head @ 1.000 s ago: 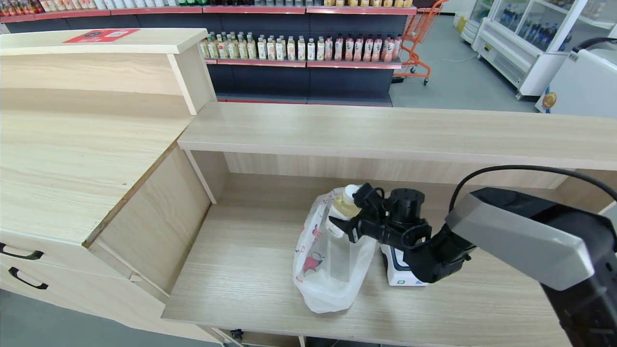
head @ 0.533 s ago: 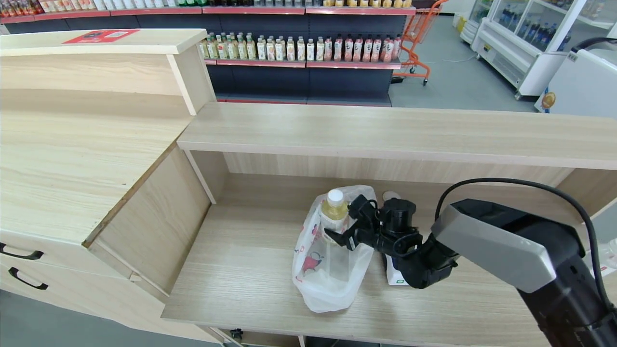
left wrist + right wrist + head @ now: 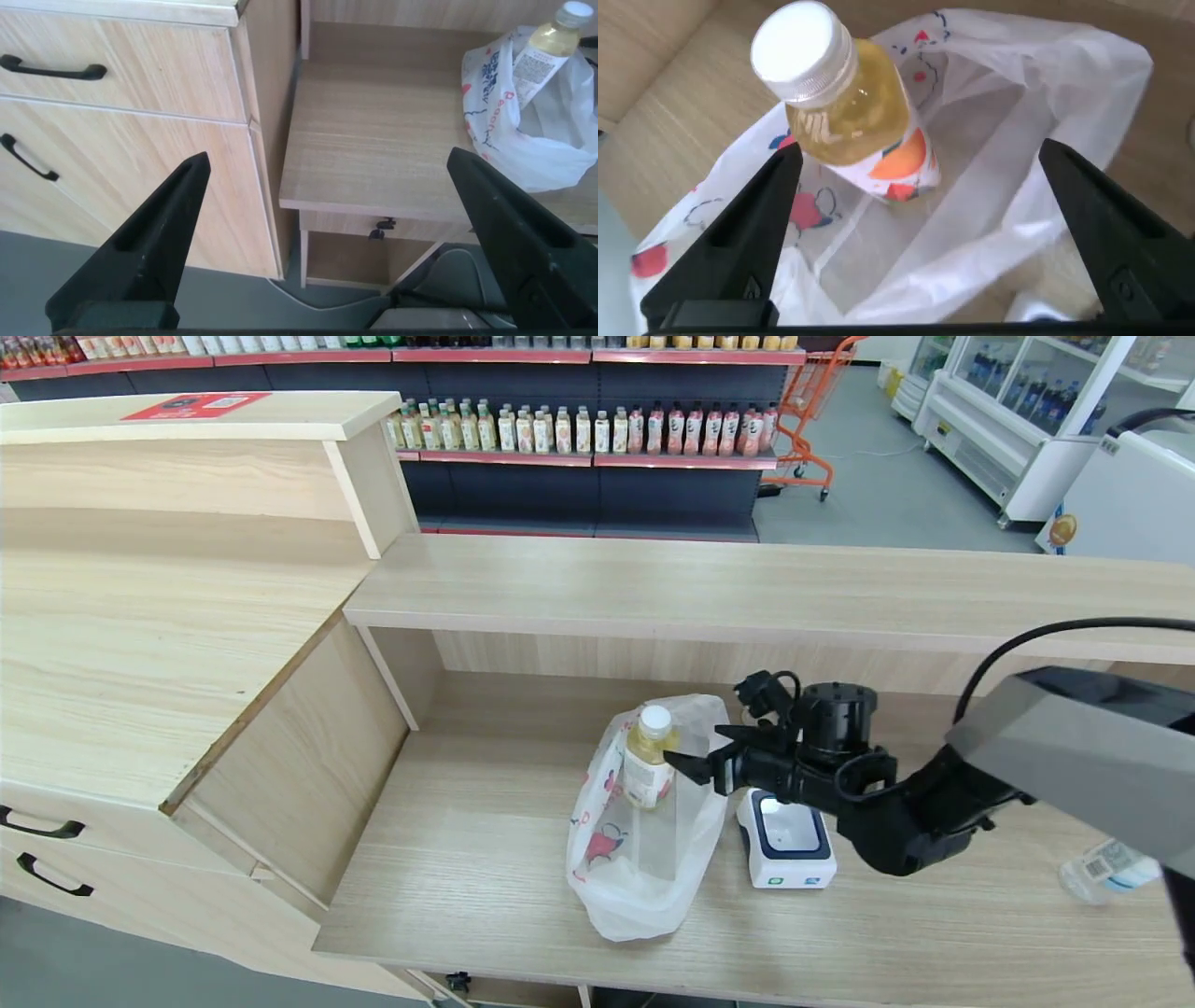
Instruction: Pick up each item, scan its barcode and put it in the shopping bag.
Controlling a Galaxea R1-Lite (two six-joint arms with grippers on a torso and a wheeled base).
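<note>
Off the counter's (image 3: pixel 448 887) front left corner, the left gripper (image 3: pixel 327 163) is hanging spread wide and empty. Near the front edge the thin, floppy shopping bag (image 3: pixel 635 868) is holding an upright yellow drink bottle (image 3: pixel 648 758). By the right edge a clear bottle (image 3: pixel 1106 868) is lying, smooth and probably prone to rolling; its middle looks best to grip. Just beside the bag the scanner (image 3: pixel 786 840) is sitting below the right gripper (image 3: pixel 693 749), which is gaping wide and carrying nothing
</note>
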